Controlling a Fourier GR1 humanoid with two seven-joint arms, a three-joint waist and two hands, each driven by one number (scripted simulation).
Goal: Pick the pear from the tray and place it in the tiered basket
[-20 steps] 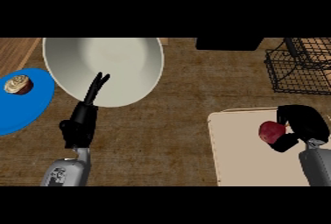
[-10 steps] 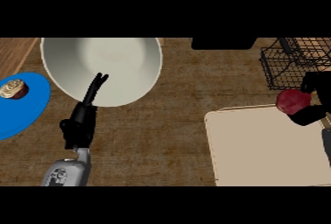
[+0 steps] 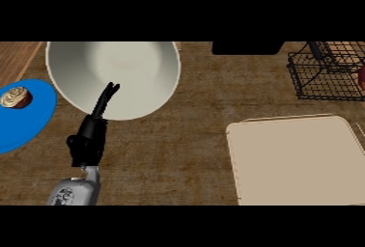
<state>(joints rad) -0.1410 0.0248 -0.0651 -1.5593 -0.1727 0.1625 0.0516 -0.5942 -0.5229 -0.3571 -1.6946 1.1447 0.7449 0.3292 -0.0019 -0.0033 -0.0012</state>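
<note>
Pear (image 3: 362, 79) shows only as a thin red sliver at the view's right edge, around 3 o'clock, level with the right side of the black wire basket (image 3: 324, 72); whether it sits inside the wire or just beside it cannot be told from here. The basket stands on the wooden counter (image 3: 192, 144) at about 2 o'clock, cut off by the right edge. Below it, at 4 to 5 o'clock, lies the beige tray (image 3: 299, 164), its flat surface bare, well apart from the basket.

Left hand (image 3: 87, 140) rises from a grey forearm at 7 o'clock, resting open with its fingers (image 3: 107, 99) straight and held together, pointing toward 12 o'clock; their tips overlap the lower rim of a large white bowl (image 3: 121, 67) that fills the 11 o'clock area. At 9 o'clock a blue plate (image 3: 32, 120) runs off the left edge and carries a cupcake (image 3: 16, 96) with pale swirled frosting. A black block (image 3: 246, 47) sits at the top edge near 1 o'clock.

Right hand lies outside the view, so its state cannot be told
</note>
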